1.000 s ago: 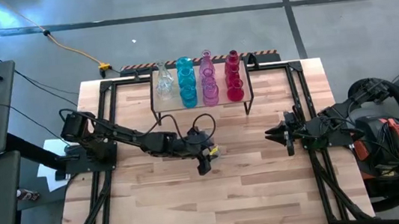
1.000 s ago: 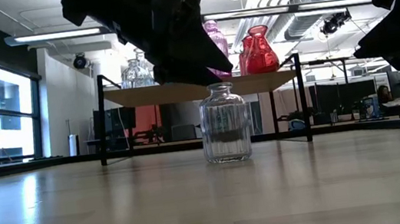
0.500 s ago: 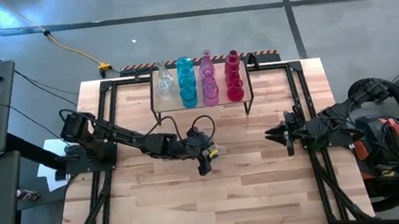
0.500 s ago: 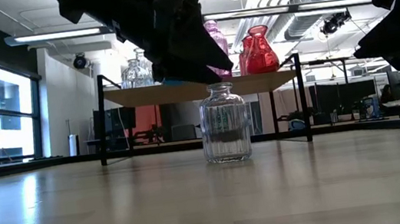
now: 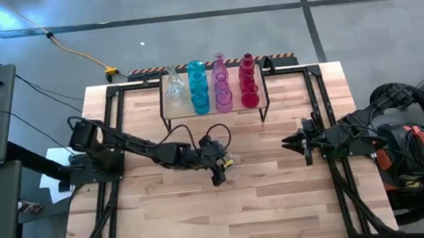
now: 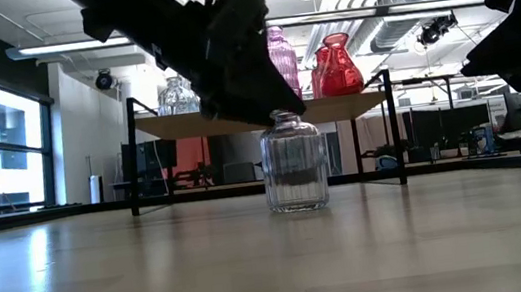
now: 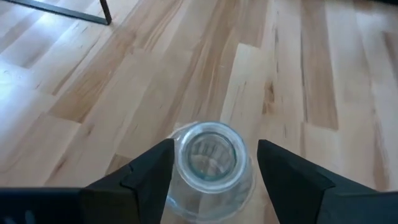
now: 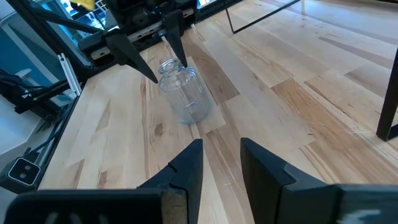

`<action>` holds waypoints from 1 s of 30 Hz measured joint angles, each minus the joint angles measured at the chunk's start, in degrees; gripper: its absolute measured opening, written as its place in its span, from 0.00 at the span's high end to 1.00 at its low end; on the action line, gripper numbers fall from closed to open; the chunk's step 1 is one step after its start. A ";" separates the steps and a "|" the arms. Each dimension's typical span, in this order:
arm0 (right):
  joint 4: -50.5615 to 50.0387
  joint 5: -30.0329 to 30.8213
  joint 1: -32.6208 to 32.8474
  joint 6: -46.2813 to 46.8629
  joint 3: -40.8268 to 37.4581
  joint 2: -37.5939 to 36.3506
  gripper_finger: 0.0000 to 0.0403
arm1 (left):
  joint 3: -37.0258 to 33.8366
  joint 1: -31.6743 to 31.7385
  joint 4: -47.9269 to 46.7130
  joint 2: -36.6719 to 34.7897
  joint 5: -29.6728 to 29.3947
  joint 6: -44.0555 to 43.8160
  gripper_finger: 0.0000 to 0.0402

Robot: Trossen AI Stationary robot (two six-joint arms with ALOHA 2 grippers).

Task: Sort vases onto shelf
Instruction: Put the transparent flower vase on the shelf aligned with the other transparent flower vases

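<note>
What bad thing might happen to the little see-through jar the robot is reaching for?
The left gripper hangs over the clear jar with its jaws open either side of the neck. If they close off-centre, the jar might tip or skid on the smooth table. The shelf already holds blue, pink and red vases standing close together, so setting the jar down there may knock one over. The right gripper waits to the side.

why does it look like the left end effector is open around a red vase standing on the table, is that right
Not quite: the vase between the left end effector's open fingers is clear glass, not red, as the left wrist view shows. It does stand on the table.
</note>
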 joint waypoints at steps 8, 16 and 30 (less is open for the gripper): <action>-0.02 0.00 -0.01 0.00 -0.02 0.00 0.78 | 0.01 -0.11 1.36 0.36 -0.07 -0.26 0.54; -0.03 0.00 0.00 0.00 -0.02 0.00 0.78 | 0.08 -0.27 0.55 0.30 -0.09 -0.34 0.64; -0.03 0.00 -0.01 -0.02 -0.02 0.00 0.78 | -0.07 -1.29 -2.88 -2.36 -0.11 -1.26 0.64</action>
